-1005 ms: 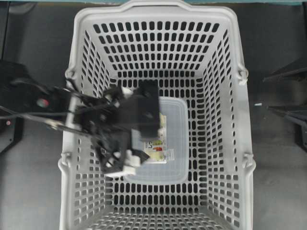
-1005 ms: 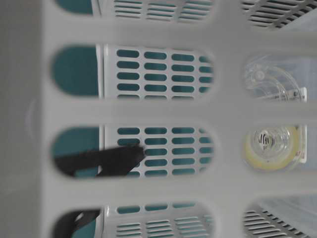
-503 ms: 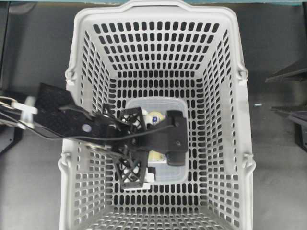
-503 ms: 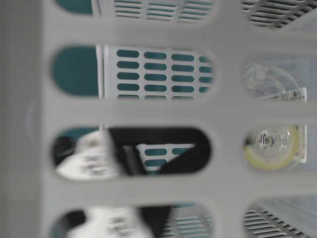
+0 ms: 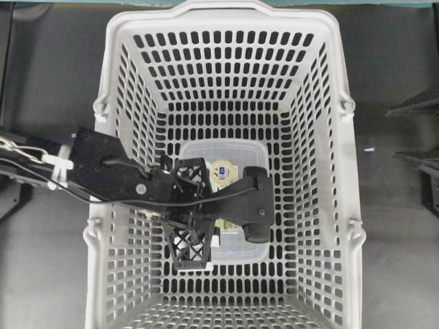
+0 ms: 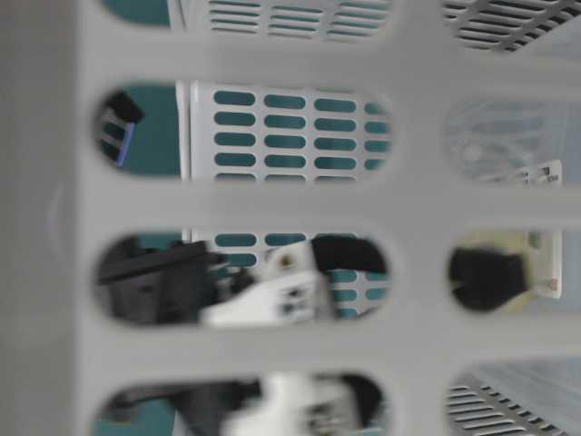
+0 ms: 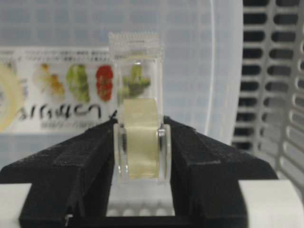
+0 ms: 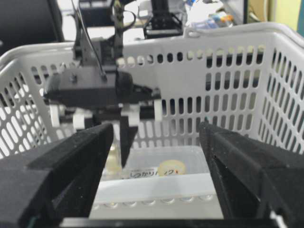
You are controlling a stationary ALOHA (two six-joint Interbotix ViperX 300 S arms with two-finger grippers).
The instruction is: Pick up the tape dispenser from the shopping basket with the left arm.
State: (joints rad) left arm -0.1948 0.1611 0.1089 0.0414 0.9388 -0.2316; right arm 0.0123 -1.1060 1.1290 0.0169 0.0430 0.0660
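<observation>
Deep inside the shopping basket, the left end effector clamps both pads onto the tape dispenser across its roll, directly above the clear tray, probably for a straight lift. The right end effector gapes, empty.

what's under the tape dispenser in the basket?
A clear plastic tray with a printed label lies under the tape dispenser, on the basket floor. The left gripper hides where they meet.
</observation>
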